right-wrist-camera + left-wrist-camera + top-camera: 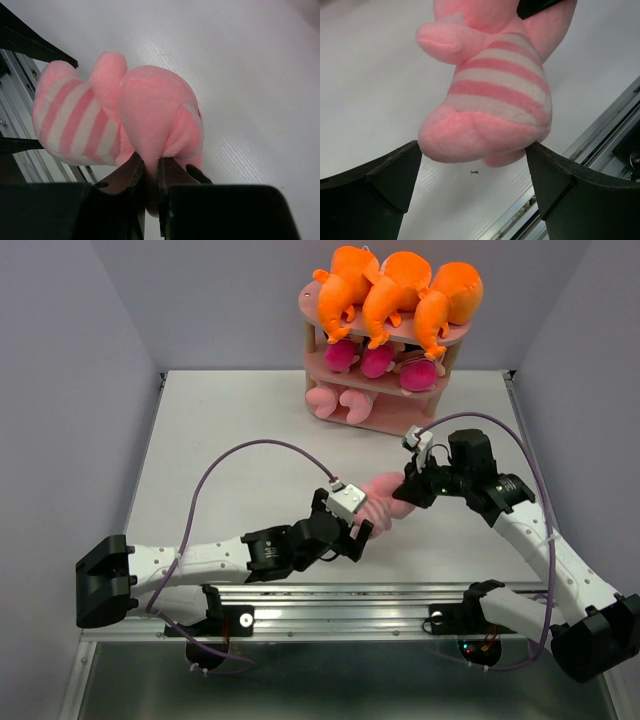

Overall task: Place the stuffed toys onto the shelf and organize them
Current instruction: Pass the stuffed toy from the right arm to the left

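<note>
Right pincer (pixel 151 169) pinches striped pig (pixel 145 105); top view alone shows shelf (pixel 392 425).

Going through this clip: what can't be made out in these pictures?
Held pig: face unseen. In the top view the left gripper and right gripper cover its ends, and neither wrist view shows it.
Dolls: top view, monsters and a shelf tier overhang them.
Shelf pigs: top view, partly under a tier, number unclear.

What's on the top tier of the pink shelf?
Three orange plush monsters lie side by side on the top tier of the shelf, overhanging its front edge. They hide most of its surface and anything behind them.
</note>
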You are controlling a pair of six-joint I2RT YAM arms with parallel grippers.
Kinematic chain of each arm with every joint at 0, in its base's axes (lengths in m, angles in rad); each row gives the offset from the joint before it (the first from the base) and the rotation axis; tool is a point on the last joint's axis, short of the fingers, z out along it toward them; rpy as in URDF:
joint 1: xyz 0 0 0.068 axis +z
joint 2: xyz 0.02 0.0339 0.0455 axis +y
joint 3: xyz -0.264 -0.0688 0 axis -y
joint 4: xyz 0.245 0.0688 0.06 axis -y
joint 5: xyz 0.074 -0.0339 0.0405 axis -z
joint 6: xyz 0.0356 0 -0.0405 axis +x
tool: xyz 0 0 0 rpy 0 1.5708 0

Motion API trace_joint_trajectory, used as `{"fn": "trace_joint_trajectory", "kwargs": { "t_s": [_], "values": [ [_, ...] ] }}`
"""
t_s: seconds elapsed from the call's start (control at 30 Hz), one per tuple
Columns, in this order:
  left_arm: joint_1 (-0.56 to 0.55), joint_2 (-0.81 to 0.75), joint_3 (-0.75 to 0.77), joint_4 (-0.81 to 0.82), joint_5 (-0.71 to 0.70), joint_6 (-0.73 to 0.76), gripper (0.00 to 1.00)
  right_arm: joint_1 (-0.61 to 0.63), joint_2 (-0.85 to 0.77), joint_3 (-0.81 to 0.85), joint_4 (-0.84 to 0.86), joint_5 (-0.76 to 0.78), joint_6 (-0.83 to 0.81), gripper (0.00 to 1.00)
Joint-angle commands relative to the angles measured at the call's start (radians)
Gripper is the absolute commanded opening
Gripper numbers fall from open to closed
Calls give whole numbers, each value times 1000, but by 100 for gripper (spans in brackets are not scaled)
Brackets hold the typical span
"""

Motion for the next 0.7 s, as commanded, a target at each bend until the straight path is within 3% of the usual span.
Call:
{"fn": "trace_joint_trajectory", "kwargs": {
  "t_s": [0.0, 0.37, 0.53, 0.6, 0.67],
  "values": [
    [-4, -11, 76, 69, -30, 17, 96, -5, -29, -10, 32, -32, -16, 1],
    [31, -6, 82, 105, 180, -102, 96, -5, -35, -22, 34, -52, -28, 1],
    [55, 15, 67, 121, 190, -134, 96, -5, -34, -21, 34, -66, -30, 1],
    [60, 24, 59, 142, 194, -138, 94, -5, -37, -18, 34, -72, -28, 1],
    [65, 40, 61, 157, 202, -137, 86, -5, -37, -17, 32, -80, -28, 1]
  ]
}}
